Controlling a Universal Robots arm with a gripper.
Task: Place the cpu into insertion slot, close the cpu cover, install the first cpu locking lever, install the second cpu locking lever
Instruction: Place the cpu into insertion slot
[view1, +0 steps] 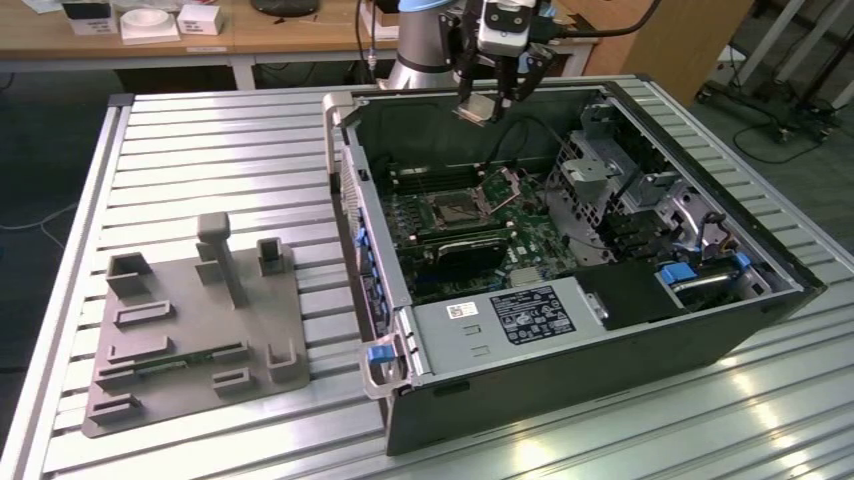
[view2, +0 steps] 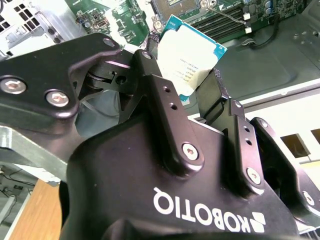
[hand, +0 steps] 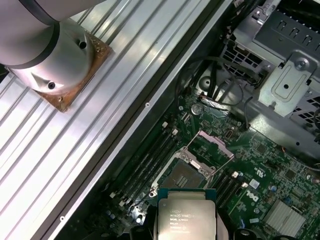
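My gripper (view1: 483, 108) hangs above the far end of the open computer case (view1: 747, 330), shut on the cpu (view1: 477, 111). In both wrist views the cpu (view2: 192, 47) (hand: 186, 215) is a flat silver-tan square with a teal edge, clamped between the black fingers (view2: 165, 100). The insertion slot (view1: 447, 210) (hand: 184, 176) lies bare on the green motherboard, below and ahead of the chip. The cpu cover (hand: 212, 145) (view1: 511, 181) stands swung up at the slot's right edge. I cannot make out the locking levers.
A silver drive cage (view1: 614, 170) (hand: 285, 75) rises beside the slot, and memory slots (hand: 145, 165) flank it. A labelled grey box (view1: 514, 312) fills the case's near end. A grey fixture plate (view1: 200, 330) sits on the slatted table at the exterior view's left. The arm's base (hand: 50, 55) is bolted behind the case.
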